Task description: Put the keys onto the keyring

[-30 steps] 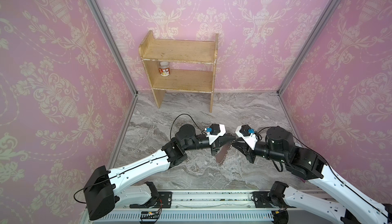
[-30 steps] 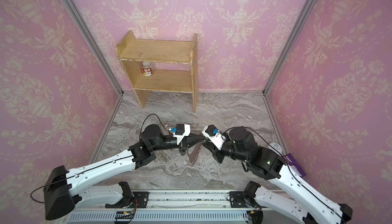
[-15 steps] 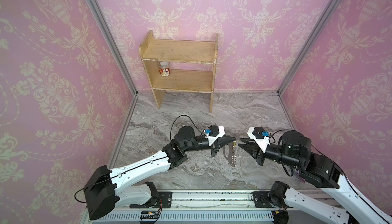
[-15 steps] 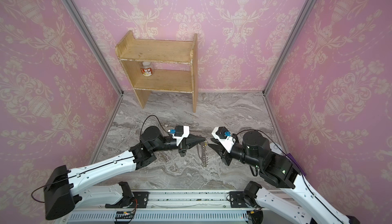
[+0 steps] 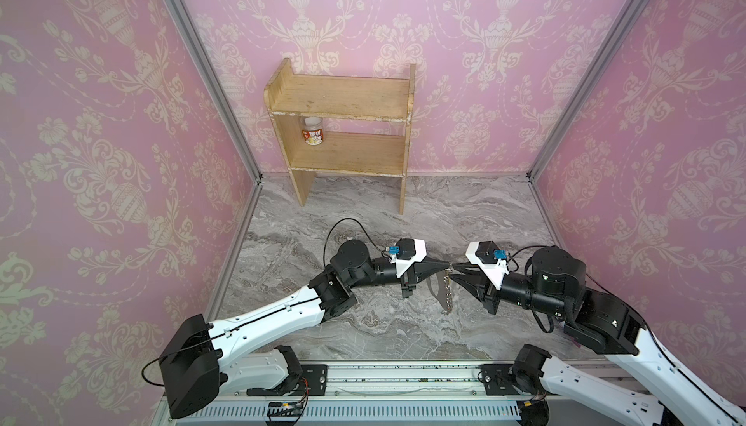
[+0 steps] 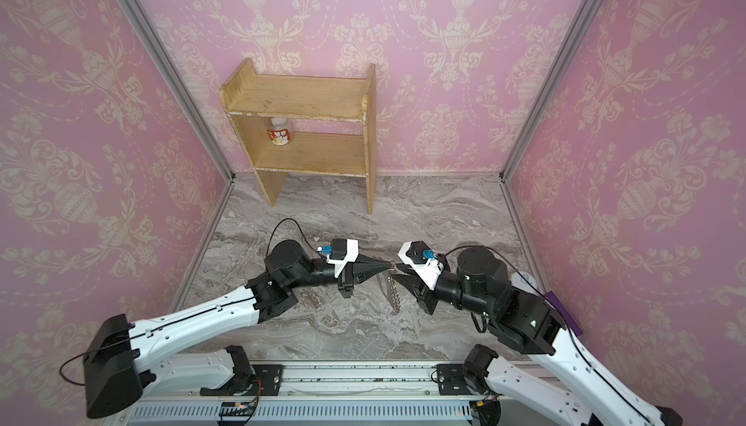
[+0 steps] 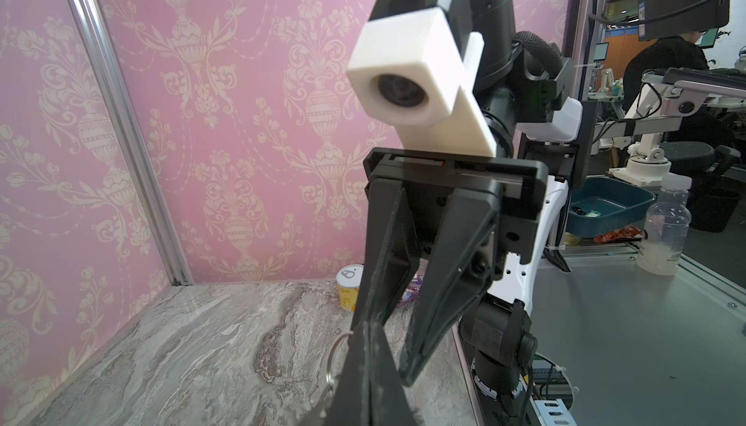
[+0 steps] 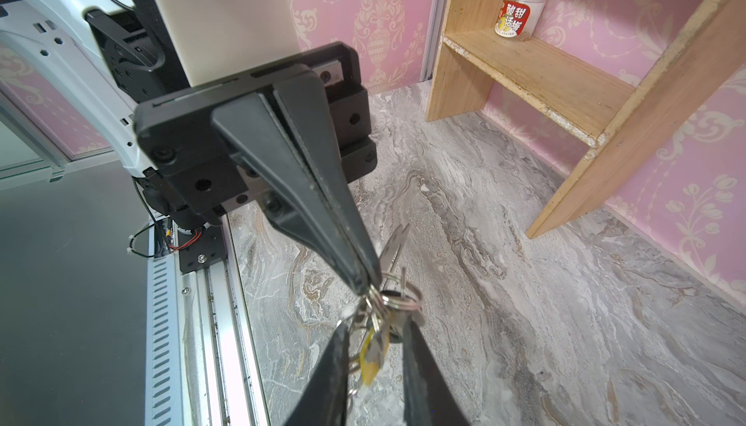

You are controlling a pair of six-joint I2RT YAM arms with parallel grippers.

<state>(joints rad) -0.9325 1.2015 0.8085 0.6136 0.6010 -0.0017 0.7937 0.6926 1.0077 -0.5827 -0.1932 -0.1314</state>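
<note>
Back from its retreat, my right gripper (image 8: 375, 325) is standing narrowly open around the yellow key (image 8: 370, 357) while my left gripper (image 8: 363, 278) is clamping the keyring (image 5: 445, 295) aloft between both grippers; I am judging slow, square threading necessary.

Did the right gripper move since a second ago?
Yes. In a top view the right gripper has slid a little to the right, farther from the wooden shelf and its front leg.
</note>
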